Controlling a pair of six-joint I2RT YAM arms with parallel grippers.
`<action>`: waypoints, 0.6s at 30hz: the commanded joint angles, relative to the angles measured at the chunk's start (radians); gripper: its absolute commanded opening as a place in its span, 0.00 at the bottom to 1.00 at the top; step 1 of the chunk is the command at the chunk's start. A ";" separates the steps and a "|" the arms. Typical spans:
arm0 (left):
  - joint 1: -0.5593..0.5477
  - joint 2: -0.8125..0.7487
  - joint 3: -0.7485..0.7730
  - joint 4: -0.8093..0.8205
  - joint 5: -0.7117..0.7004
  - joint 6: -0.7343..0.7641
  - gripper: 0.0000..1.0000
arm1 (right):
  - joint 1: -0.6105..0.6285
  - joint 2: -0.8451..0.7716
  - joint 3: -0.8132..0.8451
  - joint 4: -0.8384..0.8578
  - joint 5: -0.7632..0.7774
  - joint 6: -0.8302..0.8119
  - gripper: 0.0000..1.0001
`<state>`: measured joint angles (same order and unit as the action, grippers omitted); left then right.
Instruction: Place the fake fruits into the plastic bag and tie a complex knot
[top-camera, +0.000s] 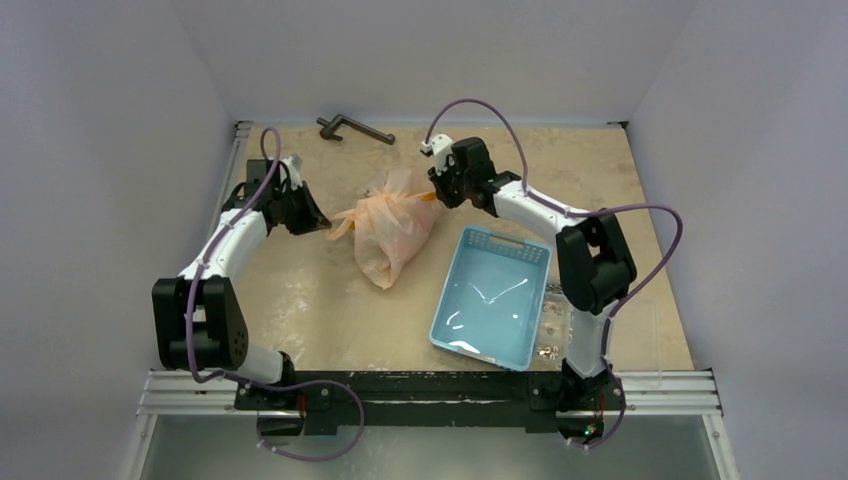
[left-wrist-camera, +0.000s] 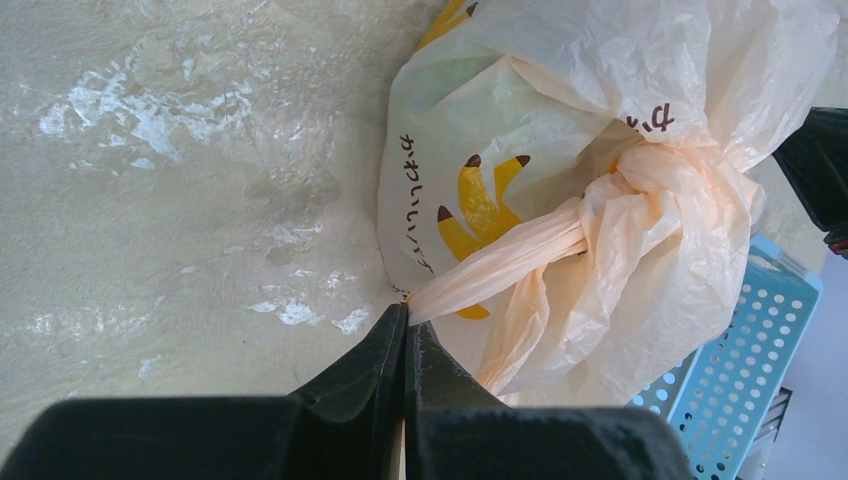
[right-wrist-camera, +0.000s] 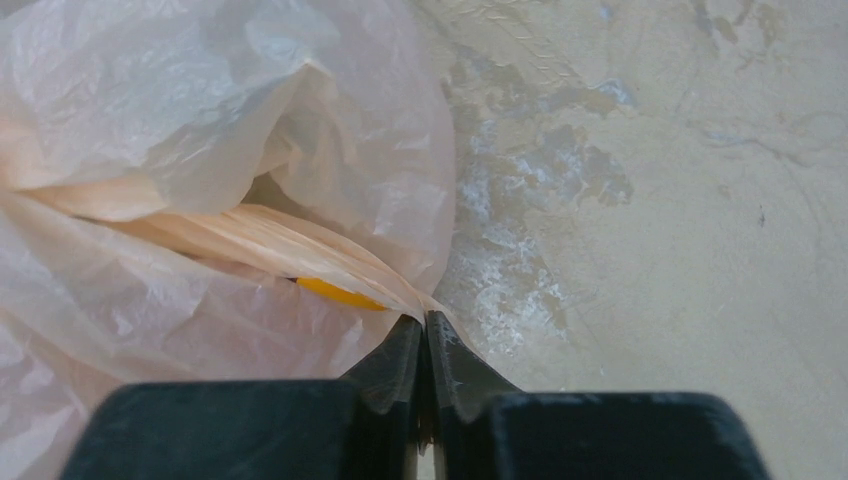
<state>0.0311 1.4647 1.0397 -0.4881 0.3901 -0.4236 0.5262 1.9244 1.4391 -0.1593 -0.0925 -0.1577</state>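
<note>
The pale-orange plastic bag (top-camera: 392, 232) lies on the table between my two arms, bulging, its handles twisted into a knot (left-wrist-camera: 640, 190). The fake fruits are hidden; none shows outside the bag. My left gripper (top-camera: 320, 226) is shut on a stretched bag handle (left-wrist-camera: 500, 260) at the bag's left; its tips (left-wrist-camera: 407, 322) pinch the handle's end. My right gripper (top-camera: 437, 185) is shut on the other bag handle (right-wrist-camera: 300, 250) at the bag's upper right, tips (right-wrist-camera: 424, 322) pinching the plastic. Both handles are pulled taut away from the knot.
A light-blue perforated basket (top-camera: 493, 298) stands right of the bag, also seen in the left wrist view (left-wrist-camera: 750, 360). A dark metal handle-shaped tool (top-camera: 352, 128) lies at the table's back. Small metal bits (top-camera: 548, 322) lie right of the basket.
</note>
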 joint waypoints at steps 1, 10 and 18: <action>0.012 0.012 0.043 -0.009 0.005 0.042 0.00 | -0.029 0.003 0.085 -0.106 -0.152 -0.238 0.29; -0.003 0.014 0.052 -0.004 0.009 0.067 0.00 | -0.029 0.105 0.215 -0.175 -0.180 -0.323 0.50; -0.006 0.032 0.070 -0.007 0.005 0.072 0.00 | 0.018 0.136 0.259 -0.228 -0.173 -0.465 0.34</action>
<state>0.0296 1.4864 1.0626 -0.5034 0.3897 -0.3733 0.5087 2.0918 1.6680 -0.3733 -0.2611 -0.5297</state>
